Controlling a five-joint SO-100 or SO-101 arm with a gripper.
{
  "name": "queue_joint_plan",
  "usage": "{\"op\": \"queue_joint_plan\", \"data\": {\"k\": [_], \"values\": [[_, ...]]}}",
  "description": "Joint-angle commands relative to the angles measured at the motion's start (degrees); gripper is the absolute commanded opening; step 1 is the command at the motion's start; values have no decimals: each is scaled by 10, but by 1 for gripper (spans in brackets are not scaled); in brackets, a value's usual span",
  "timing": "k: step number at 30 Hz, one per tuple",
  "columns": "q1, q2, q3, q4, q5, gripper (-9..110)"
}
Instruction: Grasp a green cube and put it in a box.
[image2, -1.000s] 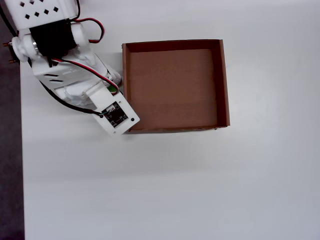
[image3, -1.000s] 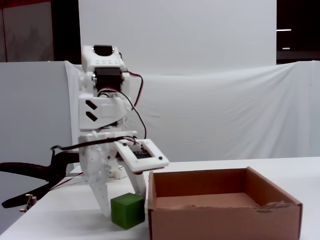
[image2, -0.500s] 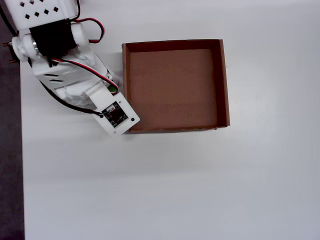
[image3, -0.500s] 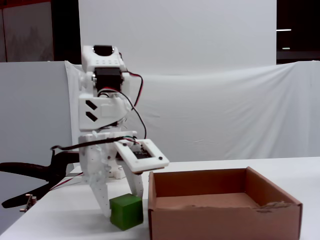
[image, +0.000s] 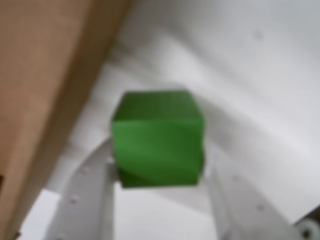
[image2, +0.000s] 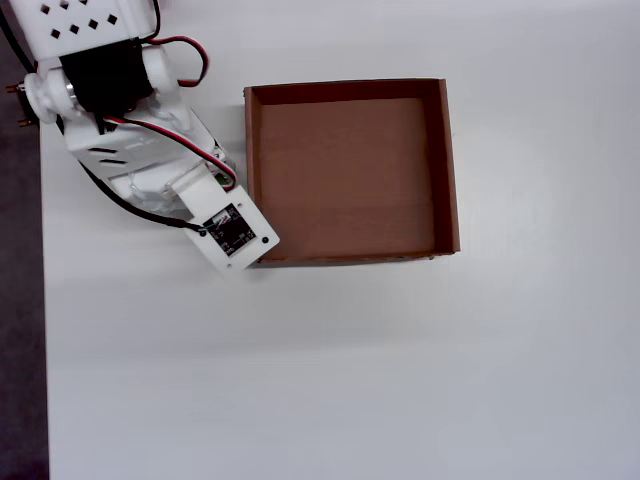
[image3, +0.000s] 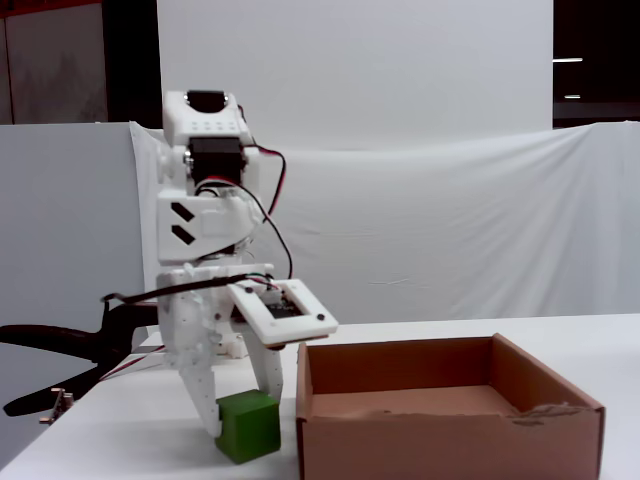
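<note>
The green cube (image: 157, 142) sits between my two white fingers in the wrist view, and both fingers touch its sides. In the fixed view the cube (image3: 247, 426) is slightly tilted, low over the white table or on it, just left of the box (image3: 450, 440). My gripper (image3: 245, 415) is shut on the cube. The brown cardboard box (image2: 447, 170) is empty in the overhead view. There the arm's camera mount (image2: 232, 233) hides all but a bit of the cube, beside the middle of the box's left wall. The box's outer wall (image: 45, 100) fills the left of the wrist view.
The arm's base (image2: 95, 70) stands at the table's top left corner in the overhead view. The white table (image2: 350, 380) runs around the box. A white cloth backdrop (image3: 450, 230) hangs behind the table in the fixed view.
</note>
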Motion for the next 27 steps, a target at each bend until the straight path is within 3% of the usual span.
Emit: {"op": "queue_joint_plan", "data": {"k": [1,12,27], "values": [[-6,45,-19,22,4,15],[-42,151,-68,149,69,14],[-105,236,-117,193,132,13]]}}
